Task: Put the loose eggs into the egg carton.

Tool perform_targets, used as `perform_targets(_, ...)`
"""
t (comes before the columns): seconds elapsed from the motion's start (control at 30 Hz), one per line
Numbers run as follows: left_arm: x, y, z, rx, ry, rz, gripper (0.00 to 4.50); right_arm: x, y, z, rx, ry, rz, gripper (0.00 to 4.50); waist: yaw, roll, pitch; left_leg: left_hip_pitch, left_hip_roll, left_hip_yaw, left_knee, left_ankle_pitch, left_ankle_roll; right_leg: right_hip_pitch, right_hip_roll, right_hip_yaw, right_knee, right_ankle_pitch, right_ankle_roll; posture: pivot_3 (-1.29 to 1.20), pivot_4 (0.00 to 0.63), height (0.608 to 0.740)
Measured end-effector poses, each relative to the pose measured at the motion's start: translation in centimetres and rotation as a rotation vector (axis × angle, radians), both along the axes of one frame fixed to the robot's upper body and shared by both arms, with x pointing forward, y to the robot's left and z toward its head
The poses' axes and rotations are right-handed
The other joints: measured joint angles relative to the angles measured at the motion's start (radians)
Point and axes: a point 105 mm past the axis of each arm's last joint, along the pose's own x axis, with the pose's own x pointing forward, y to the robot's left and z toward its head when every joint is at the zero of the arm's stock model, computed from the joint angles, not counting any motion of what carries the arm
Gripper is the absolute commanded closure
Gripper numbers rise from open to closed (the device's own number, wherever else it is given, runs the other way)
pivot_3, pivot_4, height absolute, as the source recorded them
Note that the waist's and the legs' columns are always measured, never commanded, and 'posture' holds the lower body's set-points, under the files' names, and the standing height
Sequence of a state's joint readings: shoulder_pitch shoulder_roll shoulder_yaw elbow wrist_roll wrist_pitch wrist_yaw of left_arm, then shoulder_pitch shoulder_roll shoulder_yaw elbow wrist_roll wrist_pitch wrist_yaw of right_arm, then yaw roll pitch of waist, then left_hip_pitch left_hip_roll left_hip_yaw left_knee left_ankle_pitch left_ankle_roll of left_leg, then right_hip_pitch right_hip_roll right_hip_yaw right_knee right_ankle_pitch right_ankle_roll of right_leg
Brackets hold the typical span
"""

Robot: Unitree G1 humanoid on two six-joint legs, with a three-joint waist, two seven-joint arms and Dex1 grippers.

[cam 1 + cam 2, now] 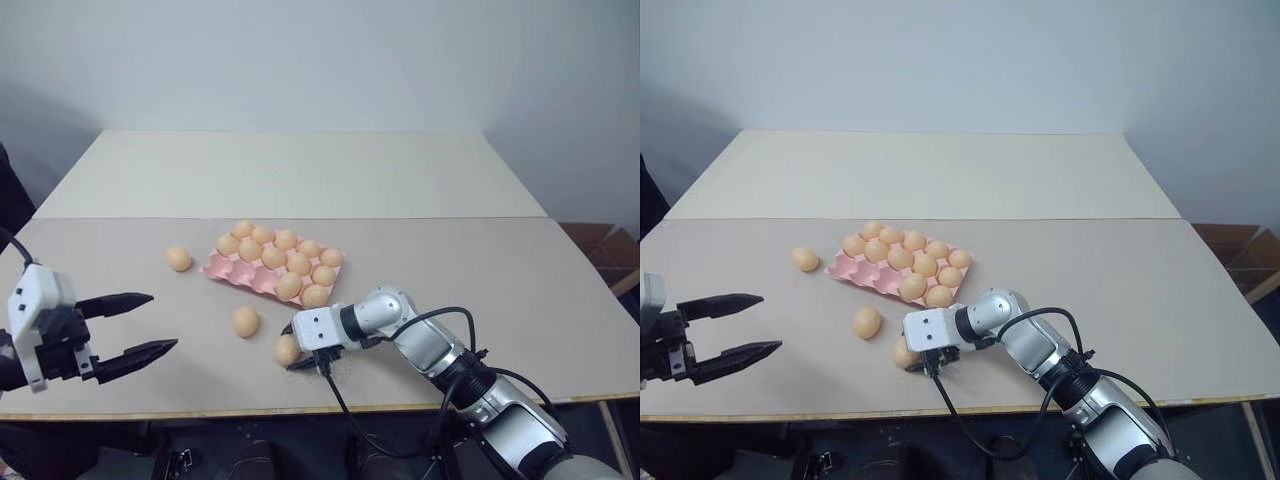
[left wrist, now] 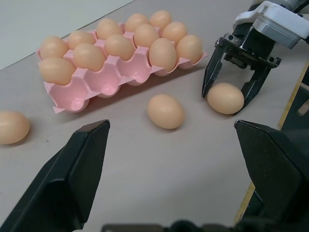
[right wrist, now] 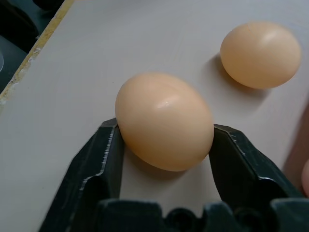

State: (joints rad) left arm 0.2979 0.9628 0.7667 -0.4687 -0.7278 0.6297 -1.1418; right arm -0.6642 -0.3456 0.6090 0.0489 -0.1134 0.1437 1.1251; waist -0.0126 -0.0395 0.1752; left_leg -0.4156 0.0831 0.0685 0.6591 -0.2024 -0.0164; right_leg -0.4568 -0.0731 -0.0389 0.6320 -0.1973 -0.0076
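Note:
The pink egg carton (image 1: 218,266) lies mid-table with several eggs in its cups; a few cups at its near-left end are bare (image 2: 79,94). Three loose eggs lie on the table. One (image 1: 178,258) is left of the carton and one (image 1: 245,321) is in front of it. The third (image 3: 164,121) rests near the front edge, and my right gripper (image 3: 165,128) is closing on it, a finger on each side. My left gripper (image 1: 162,321) hovers open over the table's front left, with nothing between its fingers.
The table's front edge (image 1: 250,410) runs just in front of the egg between my right gripper's fingers. A second, paler table top (image 1: 300,170) adjoins at the back. Cardboard boxes (image 1: 610,255) stand off the right side.

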Motion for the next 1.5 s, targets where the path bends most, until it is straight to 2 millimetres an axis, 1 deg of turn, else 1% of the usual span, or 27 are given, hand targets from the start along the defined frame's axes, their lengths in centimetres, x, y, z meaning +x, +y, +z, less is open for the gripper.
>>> perform_targets(0.1,0.0,0.0,-0.1,-0.005,0.0,0.006,0.0,0.2,-0.2,0.3,0.01,0.015,-0.02,2.44,0.0,0.0,0.0,0.0,0.0,0.0,0.0,0.0,0.0,0.0,0.0,0.0,0.0,0.0,0.0,0.0,0.15,0.74)
perform_targets(0.17,0.0,0.1,-0.1,-0.004,-0.001,0.009,0.0,0.4,-0.4,1.5,0.057,0.034,-0.04,2.44,0.0,0.0,0.0,0.0,0.0,0.0,0.0,0.0,0.0,0.0,0.0,0.0,0.0,0.0,0.0,0.0,0.15,0.74)
perform_targets(0.23,0.0,0.1,0.0,-0.003,-0.005,0.013,0.0,0.8,-0.5,3.6,0.119,0.051,-0.052,2.44,0.0,0.0,0.0,0.0,0.0,0.0,0.0,0.0,0.0,0.0,0.0,0.0,0.0,0.0,0.0,0.0,0.15,0.74)
perform_targets(0.37,0.1,0.2,0.0,0.0,-0.011,0.016,0.0,1.9,0.3,8.2,0.261,0.042,-0.089,2.44,-0.005,0.0,0.0,0.0,0.001,0.0,0.0,0.0,0.0,-0.001,0.001,0.0,0.001,0.001,0.002,0.0,0.15,0.74)
perform_targets(0.43,0.1,0.2,0.1,0.001,-0.016,0.017,0.0,3.1,1.1,9.6,0.317,0.018,-0.137,2.44,-0.005,0.0,0.0,0.0,0.001,0.0,0.0,0.0,0.0,-0.001,0.002,0.0,0.001,0.002,0.002,0.0,0.15,0.74)
perform_targets(0.5,0.1,0.2,0.1,0.002,-0.019,0.018,0.0,4.3,1.6,9.8,0.334,0.005,-0.198,2.44,-0.004,0.0,0.0,0.0,0.001,0.0,0.0,0.0,0.0,-0.001,0.002,0.0,0.0,0.002,0.002,0.0,0.15,0.74)
perform_targets(0.57,0.1,0.2,0.2,0.002,-0.021,0.02,0.0,5.8,2.0,9.4,0.327,-0.02,-0.282,2.44,-0.005,0.0,0.0,0.0,0.001,0.0,0.0,0.0,0.0,-0.001,0.001,0.0,0.0,0.002,0.002,0.0,0.15,0.74)
perform_targets(0.63,0.0,0.3,0.1,0.003,-0.018,0.025,0.0,7.1,2.3,8.6,0.31,-0.04,-0.362,2.44,-0.005,0.0,0.0,-0.001,0.001,0.0,0.0,0.0,0.0,-0.001,0.001,0.0,0.0,0.002,0.002,0.0,0.15,0.74)
perform_targets(0.7,0.0,0.4,0.1,0.004,-0.018,0.027,0.0,7.9,2.8,7.6,0.29,-0.048,-0.411,2.44,-0.005,0.0,0.0,-0.001,0.001,0.0,0.0,0.0,0.0,-0.001,0.001,0.0,0.0,0.003,0.002,0.0,0.15,0.74)
perform_targets(0.77,0.0,0.4,0.1,0.004,-0.018,0.028,0.0,8.2,3.2,7.1,0.279,-0.05,-0.431,1.73,-0.006,0.0,0.0,-0.002,0.001,0.0,0.0,0.0,0.0,-0.002,0.001,0.0,0.0,0.004,0.003,0.0,0.15,0.74)
perform_targets(0.8,0.0,0.4,0.1,0.005,-0.016,0.03,0.0,8.3,3.3,6.9,0.276,-0.048,-0.435,1.48,-0.006,0.0,0.0,-0.002,0.001,0.0,0.0,0.0,0.0,-0.002,0.001,0.0,0.0,0.004,0.004,0.0,0.15,0.74)
perform_targets(0.93,0.0,0.4,0.1,0.006,-0.017,0.033,0.0,8.3,4.0,7.1,0.288,-0.044,-0.434,0.13,-0.006,0.001,0.0,-0.002,0.001,0.0,0.0,0.0,0.0,-0.002,0.001,0.0,0.0,0.004,0.004,0.0,0.15,0.74)
perform_targets(0.97,0.0,0.4,0.0,0.007,-0.017,0.033,0.0,8.2,4.2,7.1,0.291,-0.041,-0.431,0.06,-0.006,0.001,0.0,-0.002,0.001,0.0,0.0,0.0,0.0,-0.002,0.001,0.0,0.0,0.004,0.004,0.0,0.15,0.74)
perform_targets(1.03,-0.1,0.3,0.0,0.006,-0.018,0.032,0.0,8.1,4.4,7.2,0.3,-0.035,-0.428,0.06,-0.006,0.001,0.0,-0.002,0.001,0.0,0.0,0.0,0.0,-0.002,0.001,0.0,0.0,0.004,0.004,0.0,0.15,0.74)
perform_targets(1.1,-0.1,0.3,0.0,0.002,-0.019,0.032,0.0,8.2,4.1,7.4,0.31,-0.029,-0.436,0.06,-0.005,0.001,0.0,-0.002,0.001,0.0,0.0,0.0,0.0,-0.002,0.001,0.0,0.0,0.004,0.004,0.0,0.15,0.74)
perform_targets(1.2,0.0,0.3,0.1,0.001,-0.023,0.034,0.0,8.4,2.9,8.9,0.349,-0.037,-0.445,0.06,-0.002,0.001,0.0,-0.002,0.001,0.0,0.0,0.0,0.0,-0.002,0.001,0.0,-0.001,0.004,0.004,0.0,0.15,0.74)
perform_targets(1.3,0.1,0.3,0.1,-0.001,-0.028,0.037,0.0,8.2,0.1,11.2,0.405,-0.041,-0.442,0.06,0.001,0.001,0.0,-0.003,0.0,0.0,0.0,0.0,0.0,-0.002,0.0,-0.001,-0.002,0.004,0.004,0.0,0.15,0.74)
perform_targets(1.37,0.2,0.2,0.0,-0.004,-0.028,0.035,0.0,7.7,-2.1,12.3,0.438,-0.033,-0.439,0.06,0.001,0.001,0.0,-0.003,0.0,0.0,0.0,0.0,0.0,-0.002,0.0,-0.001,-0.002,0.004,0.004,0.0,0.15,0.74)
perform_targets(1.43,0.4,0.2,-0.1,-0.003,-0.032,0.037,0.0,6.5,-4.8,12.3,0.458,0.014,-0.423,0.06,0.003,0.001,0.0,-0.003,0.0,0.0,-0.001,0.0,0.0,-0.001,0.0,-0.001,-0.002,0.003,0.004,0.0,0.15,0.74)
perform_targets(1.47,0.5,0.3,-0.2,-0.004,-0.034,0.039,0.0,6.2,-5.8,12.1,0.452,0.034,-0.424,0.06,0.003,0.0,0.0,-0.004,0.0,0.0,-0.001,0.0,0.0,-0.002,0.0,-0.001,-0.002,0.003,0.005,0.0,0.15,0.74)
perform_targets(1.5,0.6,0.3,-0.2,-0.005,-0.038,0.036,0.0,5.7,-7.3,11.7,0.444,0.058,-0.427,0.06,0.002,0.0,0.0,-0.004,0.0,0.0,-0.001,0.0,0.0,-0.001,0.0,-0.001,-0.002,0.003,0.005,0.0,0.15,0.74)
